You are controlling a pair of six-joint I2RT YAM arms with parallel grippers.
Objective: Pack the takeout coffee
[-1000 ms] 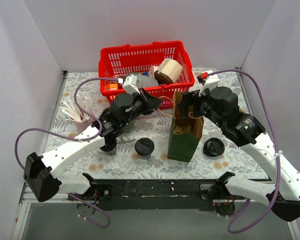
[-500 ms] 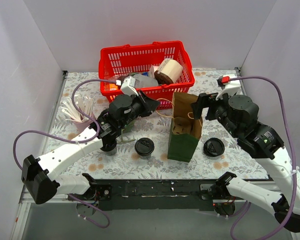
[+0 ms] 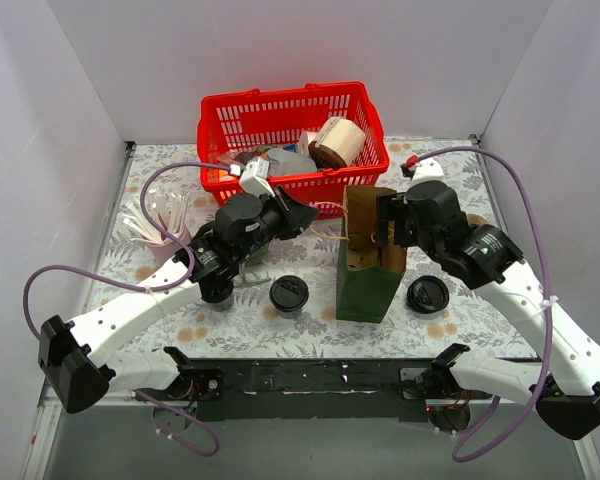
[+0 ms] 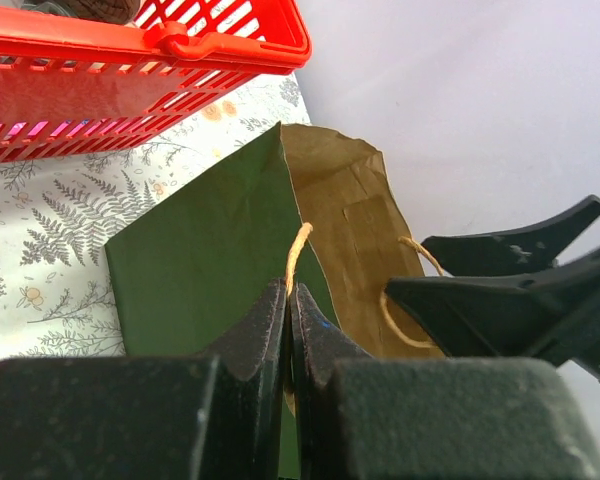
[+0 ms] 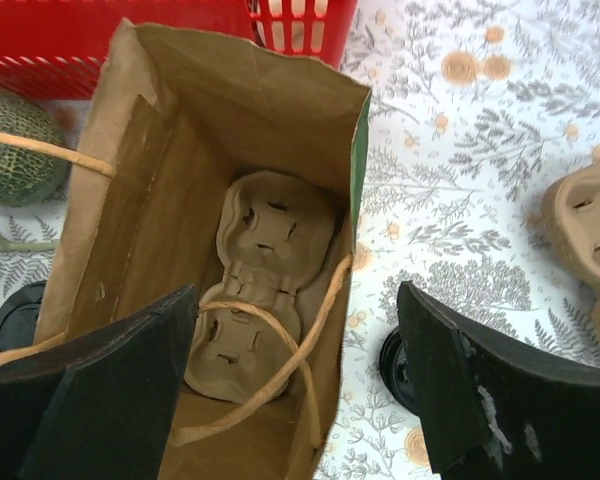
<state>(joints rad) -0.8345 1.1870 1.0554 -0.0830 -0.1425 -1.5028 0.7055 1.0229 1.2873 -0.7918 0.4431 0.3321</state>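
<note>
A green paper bag (image 3: 365,278) stands open mid-table, and a tan cup tray (image 5: 265,290) lies at its bottom. My left gripper (image 4: 289,290) is shut on the bag's near twine handle (image 4: 298,240), holding that side up. My right gripper (image 5: 298,295) is closing on the bag's right rim, with the side wall between its fingers; the far handle loops below it. One takeout coffee (image 3: 289,294), black with a sip lid, stands left of the bag. Another (image 3: 427,294) stands to its right. A third black cup (image 3: 217,296) is half hidden under my left arm.
A red basket (image 3: 290,130) holding several items stands behind the bag. A pink cup of white straws (image 3: 155,230) is at the left. A second tan tray (image 5: 585,215) lies right of the bag, and a green melon (image 5: 15,145) lies left of it.
My right gripper drew away to the right of the bag, then came back to its right rim and began to close. The left gripper kept its hold on the handle and shifted slightly.
</note>
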